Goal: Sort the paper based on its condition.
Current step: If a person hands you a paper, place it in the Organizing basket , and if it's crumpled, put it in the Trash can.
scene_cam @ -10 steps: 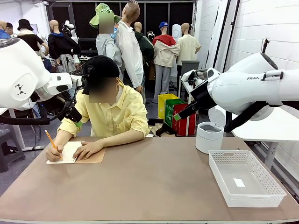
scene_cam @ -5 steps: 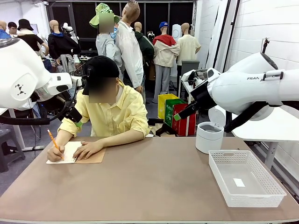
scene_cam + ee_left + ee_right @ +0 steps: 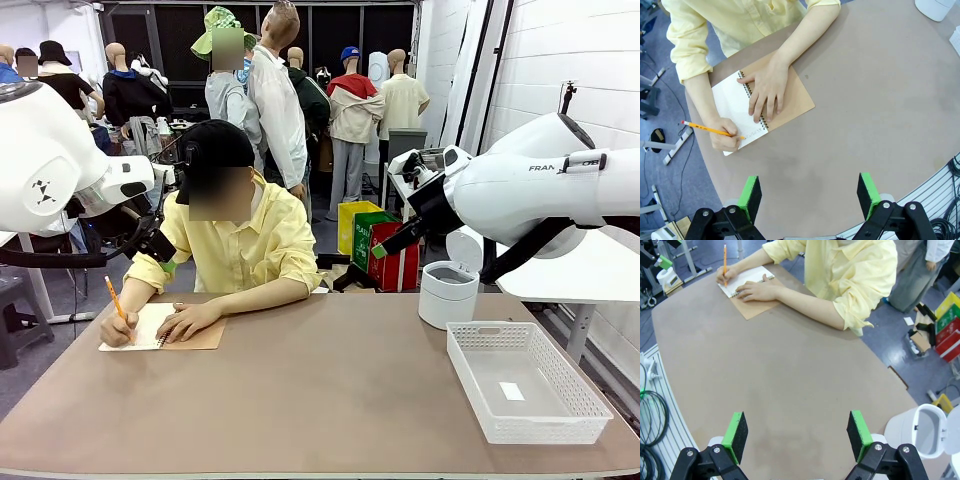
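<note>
Left end effector (image 3: 809,187) and right end effector (image 3: 796,429) hang spread and empty above the worktop (image 3: 880,100). The only paper (image 3: 732,102), a page bound in the spiral notebook (image 3: 795,97) under the person's writing hand (image 3: 725,141), lies at 11 o'clock from the left end effector, with its long axis running 11-to-5. The left arm appears the nearer.

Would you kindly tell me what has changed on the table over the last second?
The person's writing hand, holding the pencil, has crept slightly toward the robot's right across the notebook page. Nothing was picked up or let go. The open left gripper and right gripper, the person's other hand, the basket and the bin stayed put.
</note>
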Robot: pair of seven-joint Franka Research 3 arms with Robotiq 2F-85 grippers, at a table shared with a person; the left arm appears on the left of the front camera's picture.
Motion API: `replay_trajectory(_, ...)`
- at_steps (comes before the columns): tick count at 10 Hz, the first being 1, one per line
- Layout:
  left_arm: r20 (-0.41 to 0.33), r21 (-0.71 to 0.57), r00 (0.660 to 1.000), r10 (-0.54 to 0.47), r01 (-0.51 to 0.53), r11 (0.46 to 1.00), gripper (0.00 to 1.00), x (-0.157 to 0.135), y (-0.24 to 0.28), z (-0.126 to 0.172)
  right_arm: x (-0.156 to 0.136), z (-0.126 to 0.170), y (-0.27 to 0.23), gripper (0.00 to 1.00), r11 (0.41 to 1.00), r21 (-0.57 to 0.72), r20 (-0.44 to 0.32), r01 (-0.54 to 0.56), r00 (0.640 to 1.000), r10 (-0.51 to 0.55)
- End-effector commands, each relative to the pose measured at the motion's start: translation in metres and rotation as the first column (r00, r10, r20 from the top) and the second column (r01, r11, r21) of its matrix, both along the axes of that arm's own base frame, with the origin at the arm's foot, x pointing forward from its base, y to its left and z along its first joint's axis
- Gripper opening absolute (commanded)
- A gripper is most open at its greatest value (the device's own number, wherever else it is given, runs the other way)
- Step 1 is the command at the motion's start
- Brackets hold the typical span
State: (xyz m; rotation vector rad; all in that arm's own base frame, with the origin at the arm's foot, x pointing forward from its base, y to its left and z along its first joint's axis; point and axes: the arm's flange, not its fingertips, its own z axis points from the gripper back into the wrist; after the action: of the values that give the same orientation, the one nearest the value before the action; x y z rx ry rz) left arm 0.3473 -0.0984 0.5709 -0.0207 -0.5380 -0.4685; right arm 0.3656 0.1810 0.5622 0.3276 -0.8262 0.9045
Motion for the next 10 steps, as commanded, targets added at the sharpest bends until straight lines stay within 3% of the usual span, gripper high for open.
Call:
replay_trajectory(1,0.004,0.005,1.0,0.0,0.0,1.0,1.0,-0.0004,0.0011,0.001,-0.0015,-0.002,-0.0011,1.0,1.0,0.003,-0.005,-0.003,1.0,0.003)
replay_trajectory(10,0.004,0.005,1.0,0.0,0.0,1.0,1.0,-0.0004,0.0011,0.001,-0.0015,-0.002,-0.0011,1.0,1.0,0.003,-0.005,-0.003,1.0,0.003)
